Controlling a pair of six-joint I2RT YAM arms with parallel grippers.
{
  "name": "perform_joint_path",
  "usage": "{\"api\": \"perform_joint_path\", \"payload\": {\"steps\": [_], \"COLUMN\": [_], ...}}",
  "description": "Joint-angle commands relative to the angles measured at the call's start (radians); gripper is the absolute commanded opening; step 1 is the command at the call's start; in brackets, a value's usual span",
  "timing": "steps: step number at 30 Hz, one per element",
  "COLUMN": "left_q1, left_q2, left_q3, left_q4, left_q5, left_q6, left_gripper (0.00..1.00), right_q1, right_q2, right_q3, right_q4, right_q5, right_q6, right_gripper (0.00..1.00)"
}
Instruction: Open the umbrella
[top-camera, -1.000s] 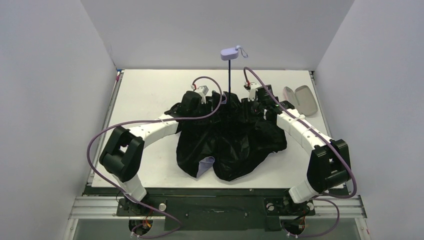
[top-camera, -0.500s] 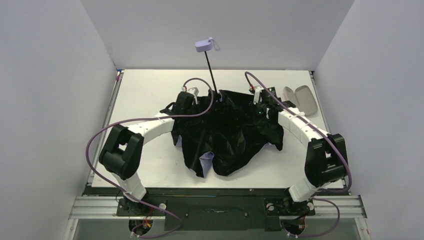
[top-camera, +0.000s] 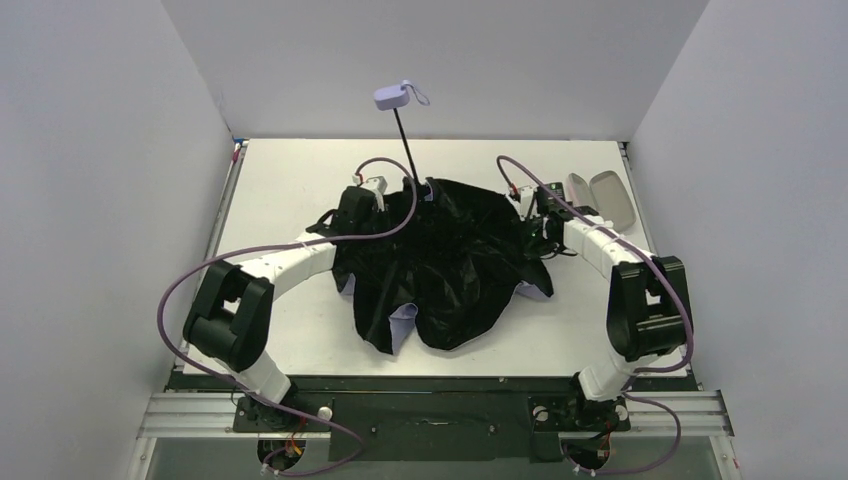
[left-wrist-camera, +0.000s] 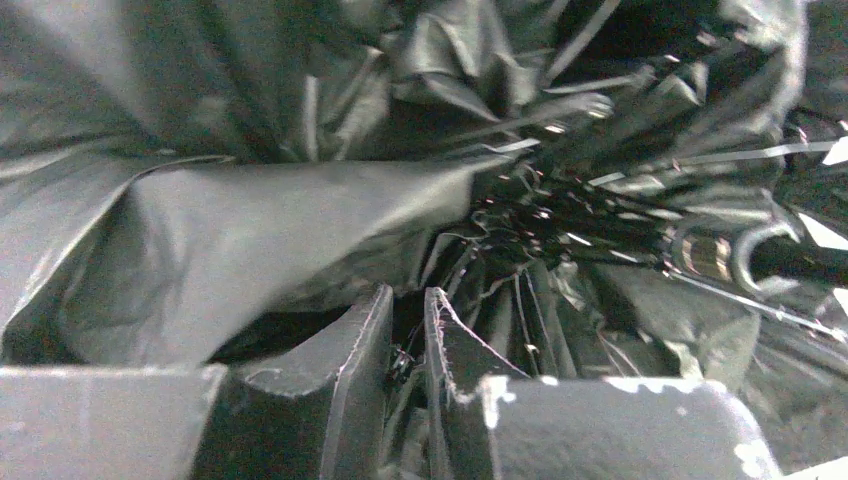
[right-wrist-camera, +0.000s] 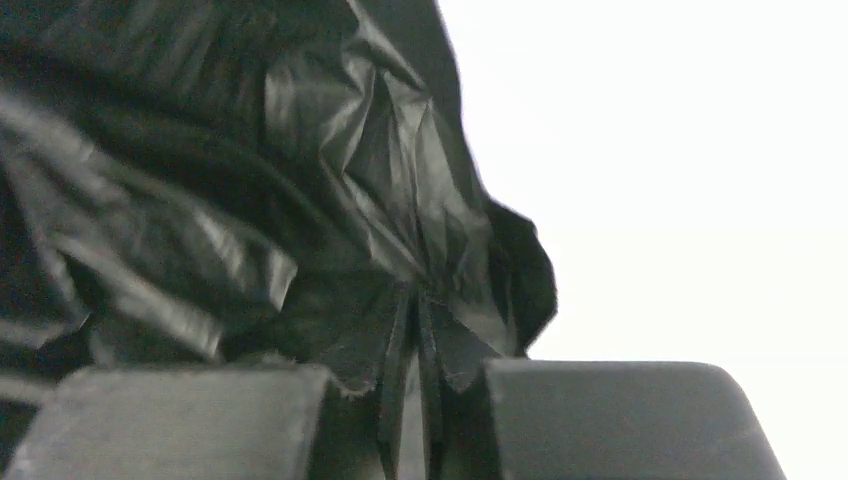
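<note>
The umbrella lies half spread on the table with its black underside (top-camera: 455, 265) facing up and crumpled. Bits of pale lavender canopy (top-camera: 402, 322) show at the near edge. Its thin black shaft (top-camera: 410, 150) rises tilted to the left, with the small lavender handle (top-camera: 391, 97) and strap on top. My left gripper (top-camera: 378, 212) is at the canopy's left back edge. In the left wrist view it (left-wrist-camera: 408, 295) is nearly closed on thin ribs and fabric near the hub. My right gripper (top-camera: 535, 218) is at the right back edge. In the right wrist view it (right-wrist-camera: 412, 300) pinches a fold of black fabric (right-wrist-camera: 400, 180).
An oval pale hinged case (top-camera: 602, 198) lies open at the back right, just beyond my right gripper. White walls close in the table on three sides. The purple cables arc above both arms.
The shaft has tipped from upright to leaning left, and the handle moved left. The canopy and my left gripper shifted left. My right gripper moved slightly right, stretching the fabric.
</note>
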Motion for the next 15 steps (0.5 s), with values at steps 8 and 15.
{"api": "perform_joint_path", "payload": {"steps": [8,15], "left_q1": [-0.085,-0.085], "left_q2": [-0.074,-0.073], "left_q3": [0.017,0.022], "left_q4": [-0.027,-0.023], "left_q5": [-0.035,-0.030], "left_q6": [0.085,0.102], "left_gripper": [0.00,0.00], "right_q1": [0.044,0.152], "right_q2": [-0.244,-0.167], "right_q3": [0.131,0.173], "right_q4": [0.062,0.252], "right_q5": [-0.410,-0.369], "right_q6": [0.190,0.363], "right_gripper": [0.40,0.27]}}
